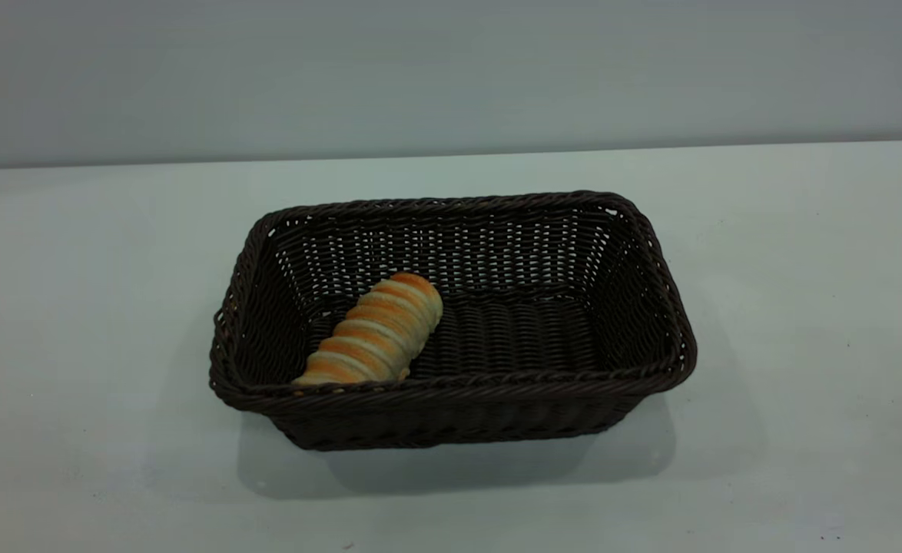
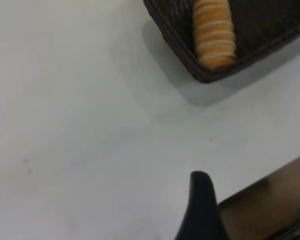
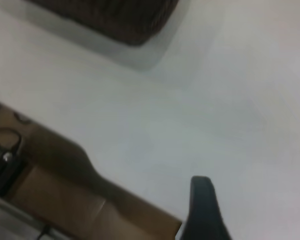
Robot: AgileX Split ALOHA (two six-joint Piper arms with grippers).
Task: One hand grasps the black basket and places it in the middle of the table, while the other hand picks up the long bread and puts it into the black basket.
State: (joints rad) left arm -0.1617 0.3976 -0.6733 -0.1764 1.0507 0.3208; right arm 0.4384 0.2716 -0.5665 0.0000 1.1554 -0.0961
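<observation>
Bread (image 1: 374, 332), ridged and oblong, lies in woven rectangular basket (image 1: 451, 418); pincer states cannot be told.

We note bare table (image 1: 804, 307) on every side of the black basket (image 1: 651, 253), its top open. The long bread (image 1: 374, 332) fills its left end. The left gripper's finger (image 2: 202, 205) and the right gripper's finger (image 3: 204, 207) hang well apart from the basket, with bare table between.

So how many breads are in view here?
1. The bread lies inside the basket, at its left end, slanted against the near wall. None elsewhere on the table.
</observation>
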